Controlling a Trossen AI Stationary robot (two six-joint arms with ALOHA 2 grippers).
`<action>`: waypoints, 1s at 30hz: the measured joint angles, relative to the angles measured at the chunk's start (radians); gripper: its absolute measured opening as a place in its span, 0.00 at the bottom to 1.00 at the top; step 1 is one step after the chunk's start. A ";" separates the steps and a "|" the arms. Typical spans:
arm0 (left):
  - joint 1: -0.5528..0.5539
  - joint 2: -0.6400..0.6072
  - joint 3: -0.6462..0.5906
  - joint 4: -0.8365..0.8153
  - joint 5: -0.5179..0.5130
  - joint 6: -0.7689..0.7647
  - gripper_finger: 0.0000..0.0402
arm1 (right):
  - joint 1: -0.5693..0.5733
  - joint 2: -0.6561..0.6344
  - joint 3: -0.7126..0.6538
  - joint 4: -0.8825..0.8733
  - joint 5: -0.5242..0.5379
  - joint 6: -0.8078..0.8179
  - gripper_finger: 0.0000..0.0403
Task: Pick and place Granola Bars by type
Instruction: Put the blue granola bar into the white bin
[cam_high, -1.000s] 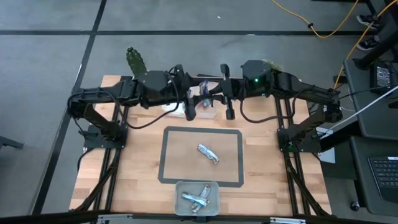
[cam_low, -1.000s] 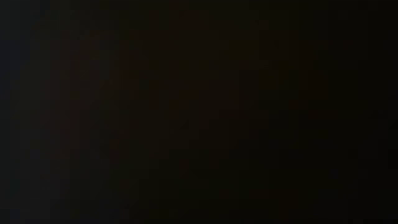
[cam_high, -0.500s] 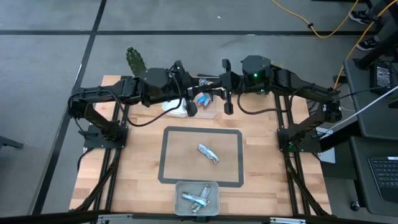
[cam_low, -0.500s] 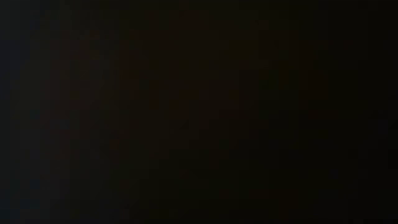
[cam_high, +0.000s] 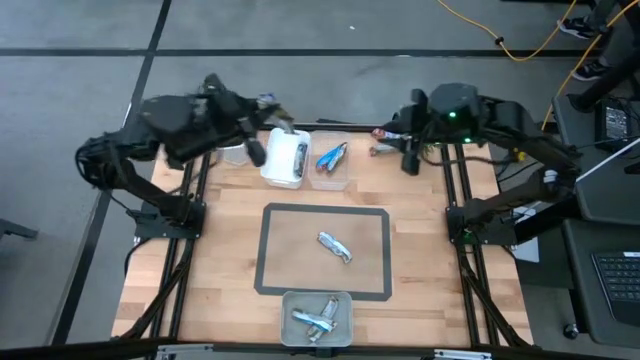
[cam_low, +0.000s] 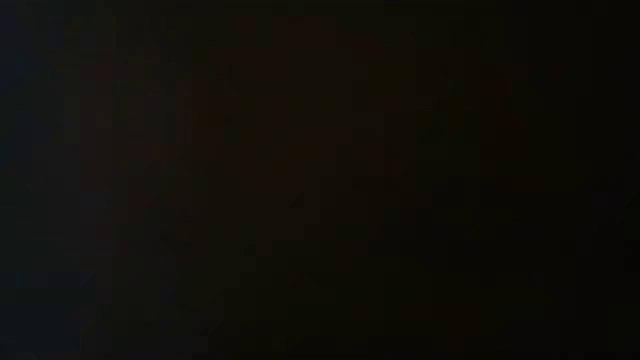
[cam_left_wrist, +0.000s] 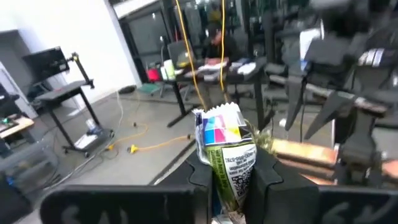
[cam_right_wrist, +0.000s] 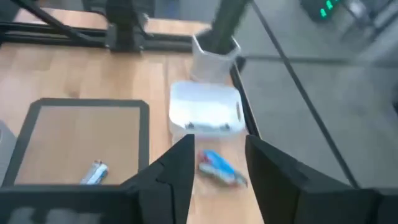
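High view. The left gripper (cam_high: 262, 150) is raised over the far left of the light wooden table (cam_high: 225, 250); its jaws are blurred here, and their state cannot be read from this view. Just beyond its tips stands a white rectangular plastic tray (cam_high: 285, 158), and touching that tray's right side is a clear rectangular plastic tray (cam_high: 331, 166) holding blue foil-wrapped granola bars (cam_high: 331, 155). The right gripper (cam_high: 406, 152) hangs over the far right edge of the table, jaws slanting toward the clear tray. A silver foil-wrapped granola bar (cam_high: 335, 246) lies alone inside a dark-bordered rectangular mat (cam_high: 271, 250), well apart from both sets of jaws. A grey rectangular tray (cam_high: 343, 303) at the near edge holds a small heap of silver and blue wrapped bars (cam_high: 314, 319).

Low view. Wholly dark; nothing can be made out.

Left wrist view. The jaws are closed on a green-and-white printed foil-wrapped granola bar (cam_left_wrist: 228, 158), which stands upright between them, its crimped end above the fingertips.

Right wrist view. The jaws stand apart and hold nothing. Directly ahead of the gap lies a blue bar (cam_right_wrist: 219, 167); beyond it the white tray (cam_right_wrist: 205, 112), then a white cup (cam_right_wrist: 214, 53). The silver bar (cam_right_wrist: 94, 173) lies well to one side.
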 joint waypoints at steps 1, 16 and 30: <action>-0.011 -0.013 0.002 0.001 -0.018 0.001 0.09 | 0.000 -0.013 0.000 -0.023 0.014 0.020 0.36; 0.085 -0.018 0.000 -0.008 -0.089 -0.014 0.09 | 0.009 -0.105 -0.001 -0.113 0.155 0.078 0.33; 0.577 0.034 0.000 -0.109 0.399 -0.140 0.09 | 0.010 -0.240 -0.316 0.006 0.154 0.175 0.32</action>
